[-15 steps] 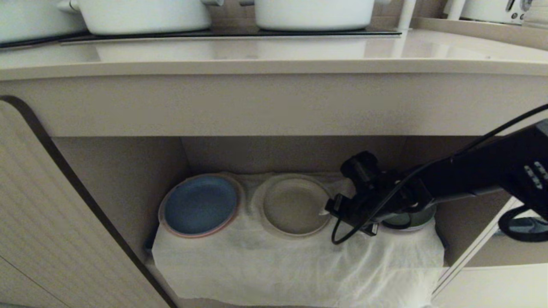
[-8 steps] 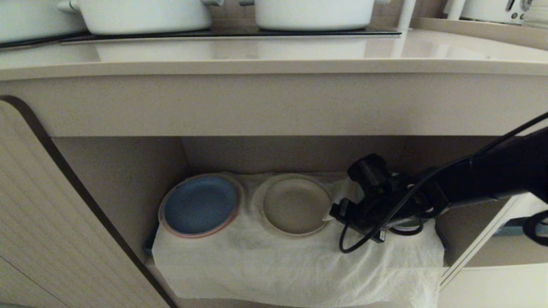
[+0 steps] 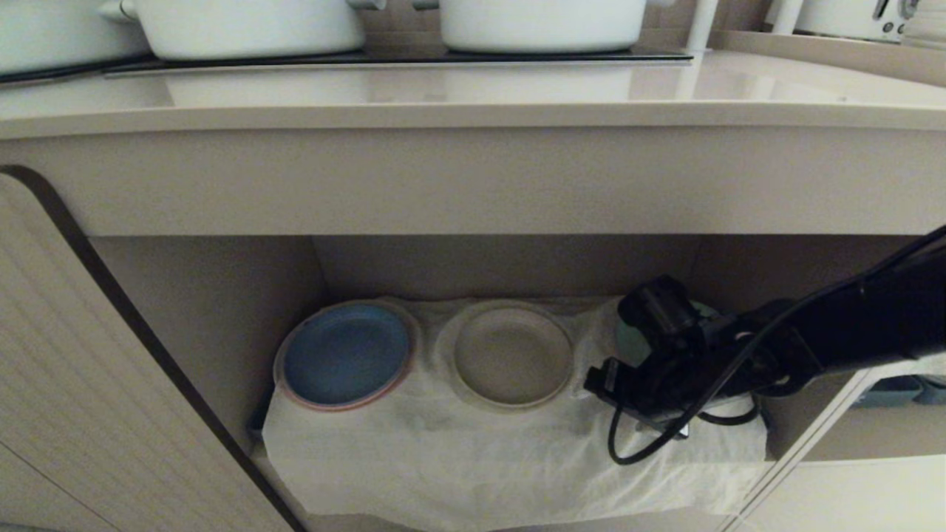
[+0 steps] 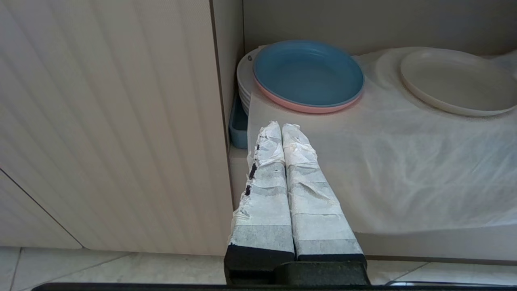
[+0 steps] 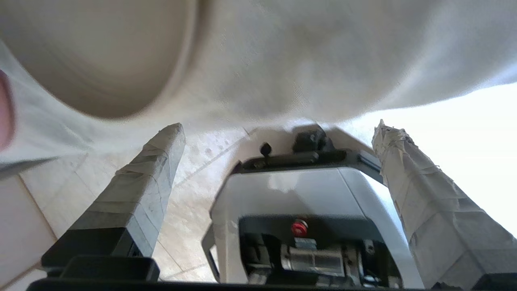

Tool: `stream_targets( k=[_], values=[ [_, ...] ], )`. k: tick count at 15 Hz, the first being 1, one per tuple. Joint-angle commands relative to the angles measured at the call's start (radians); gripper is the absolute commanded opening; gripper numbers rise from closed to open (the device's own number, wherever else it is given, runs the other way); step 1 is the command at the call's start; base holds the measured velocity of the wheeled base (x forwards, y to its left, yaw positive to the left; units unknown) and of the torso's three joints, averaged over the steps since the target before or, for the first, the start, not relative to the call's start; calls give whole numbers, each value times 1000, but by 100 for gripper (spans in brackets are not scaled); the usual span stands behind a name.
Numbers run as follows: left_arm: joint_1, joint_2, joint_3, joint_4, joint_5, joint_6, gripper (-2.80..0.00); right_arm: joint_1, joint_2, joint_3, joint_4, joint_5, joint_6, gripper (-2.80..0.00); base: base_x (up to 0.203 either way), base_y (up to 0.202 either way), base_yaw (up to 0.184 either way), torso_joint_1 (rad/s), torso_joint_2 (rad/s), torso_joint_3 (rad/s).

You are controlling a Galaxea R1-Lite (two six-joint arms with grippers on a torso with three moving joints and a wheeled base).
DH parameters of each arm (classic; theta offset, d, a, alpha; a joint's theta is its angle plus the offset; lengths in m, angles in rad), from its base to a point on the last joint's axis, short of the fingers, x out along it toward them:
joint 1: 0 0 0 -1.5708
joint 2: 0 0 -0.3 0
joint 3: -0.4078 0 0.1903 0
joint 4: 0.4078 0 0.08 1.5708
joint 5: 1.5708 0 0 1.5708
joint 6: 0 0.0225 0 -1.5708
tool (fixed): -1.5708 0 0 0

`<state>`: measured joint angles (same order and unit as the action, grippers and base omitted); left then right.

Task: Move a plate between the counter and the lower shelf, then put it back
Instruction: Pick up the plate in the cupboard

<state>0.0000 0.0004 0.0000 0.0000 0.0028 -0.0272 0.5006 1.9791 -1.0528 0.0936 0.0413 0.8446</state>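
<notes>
Plate on the lower shelf, right claw released beside it.
The matte cream plate (image 3: 513, 355) with low rim lies on the white cloth (image 3: 473, 458), right of the blue plate (image 3: 346, 355). The right claw (image 3: 600, 382), fingers spread and empty, has backed off rightward from the plate's rim; the left claw (image 4: 278, 131) is clenched.

Head faces lower shelf (image 3: 222, 310) — wrists close, sharing it.

Lower shelf (image 3: 222, 310): beige-walled recess, base draped in wrinkled white cloth (image 3: 473, 451) hanging over the front edge. On the cloth: a blue plate (image 3: 346, 355) on a pink one at left; the beige plate (image 3: 510, 355) just beside it, centre. Table (image 3: 473, 96) above carries three white pots (image 3: 251, 26) on a black hob panel (image 3: 369, 58).
</notes>
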Motion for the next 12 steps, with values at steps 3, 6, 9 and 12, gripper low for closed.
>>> stream_targets(
  k=[3,6,9,12],
  values=[
    [0,0,0,0,0,0,-280,-1,-66,90,-11,0,-31,0,0,0,0,0,0,0],
    [0,0,0,0,0,0,-280,-1,-99,150,-19,1,-29,-280,0,0,0,0,0,0],
    [0,0,0,0,0,0,-280,-1,-131,192,1,3,-28,-280,0,0,0,0,0,0],
    [0,0,0,0,0,0,-280,-1,-173,239,3,2,-31,-280,0,0,0,0,0,0]
  ],
)
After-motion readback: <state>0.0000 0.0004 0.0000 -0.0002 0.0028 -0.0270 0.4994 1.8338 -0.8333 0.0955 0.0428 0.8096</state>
